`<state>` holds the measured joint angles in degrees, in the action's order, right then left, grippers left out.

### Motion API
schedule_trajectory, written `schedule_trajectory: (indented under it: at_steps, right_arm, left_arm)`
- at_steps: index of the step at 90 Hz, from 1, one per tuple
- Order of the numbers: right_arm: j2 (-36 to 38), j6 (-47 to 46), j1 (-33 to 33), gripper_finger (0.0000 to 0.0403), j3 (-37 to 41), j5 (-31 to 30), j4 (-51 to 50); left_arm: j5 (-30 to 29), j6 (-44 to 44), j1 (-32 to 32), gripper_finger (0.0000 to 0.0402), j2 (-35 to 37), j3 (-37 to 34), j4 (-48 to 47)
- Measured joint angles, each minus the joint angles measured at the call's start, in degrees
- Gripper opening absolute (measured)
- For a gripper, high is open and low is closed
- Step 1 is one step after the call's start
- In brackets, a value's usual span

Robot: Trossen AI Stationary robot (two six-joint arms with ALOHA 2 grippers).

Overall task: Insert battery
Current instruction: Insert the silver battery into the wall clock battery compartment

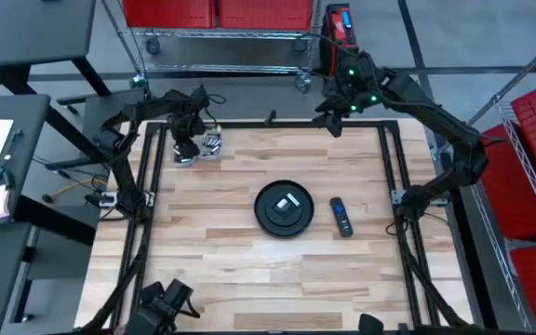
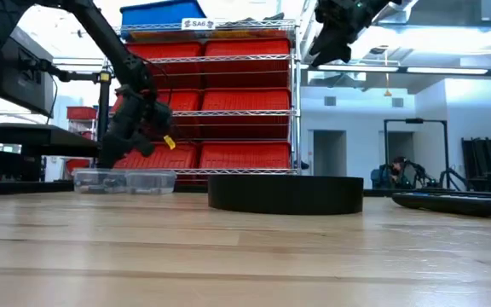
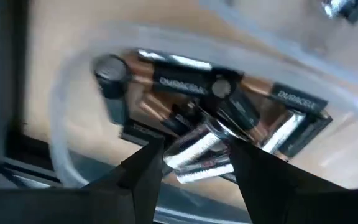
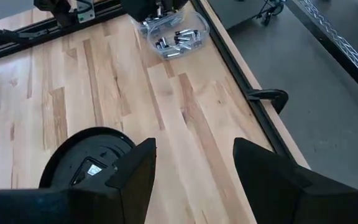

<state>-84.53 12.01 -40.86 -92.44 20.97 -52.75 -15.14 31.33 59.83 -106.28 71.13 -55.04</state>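
The batteries (image 3: 197, 130) lie heaped in a clear tub (image 1: 201, 146) at the worktop's (image 1: 240, 270) far left corner. The left end effector (image 3: 194, 165) hangs just over the heap, fingers parted with nothing between them. The round black device (image 1: 285, 207) sits mid-worktop, a remote (image 1: 341, 217) beside it. The right end effector (image 4: 194, 168) hovers high, spread wide and empty.

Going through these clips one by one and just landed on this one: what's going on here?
The left gripper is down over the clear container of batteries at the table's far left, fingers open around one, none gripped yet. The right gripper hangs open, high above the far edge, holding nothing. The round black device sits mid-table with the remote lying beside it, both untouched.
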Motion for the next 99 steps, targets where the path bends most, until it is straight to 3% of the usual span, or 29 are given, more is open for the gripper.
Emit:
schedule_trajectory:
  at_steps: [32, 63, 99]
  right_arm:
    - [0.0, -0.1, 0.0, 0.0205, 0.0, 0.0, 0.0]
    - [0.0, -0.1, 0.0, 0.0205, 0.0, 0.0, 0.0]
    - [0.2, 1.5, -0.2, 0.0205, 0.0, 0.0, -2.6]
  left_arm:
    - [-2.7, -0.6, -0.2, 0.0156, 0.0, -3.1, 2.3]
    - [-2.6, -4.7, -0.2, 0.0021, 0.0, -0.8, 0.4]
    - [0.0, -11.5, -1.8, 0.002, 1.3, 10.7, -9.0]
